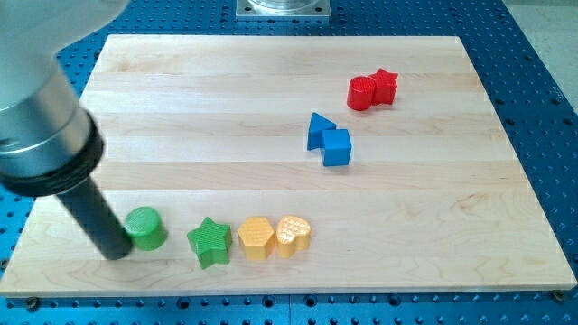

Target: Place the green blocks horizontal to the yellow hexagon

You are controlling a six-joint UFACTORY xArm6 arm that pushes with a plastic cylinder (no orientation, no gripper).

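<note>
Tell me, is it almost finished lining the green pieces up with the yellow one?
Nearly. The green star already sits beside the yellow hexagon, roughly level with it. In hand: my tip is against the green cylinder on the view's left. Left: closing that cylinder's small gap to the star.

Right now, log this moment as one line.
my tip touching green cylinder left side | green star beside yellow hexagon | row nearly formed

Pale wooden board (271, 81) on blue perforated table (542, 90) (evenly lit)
</note>
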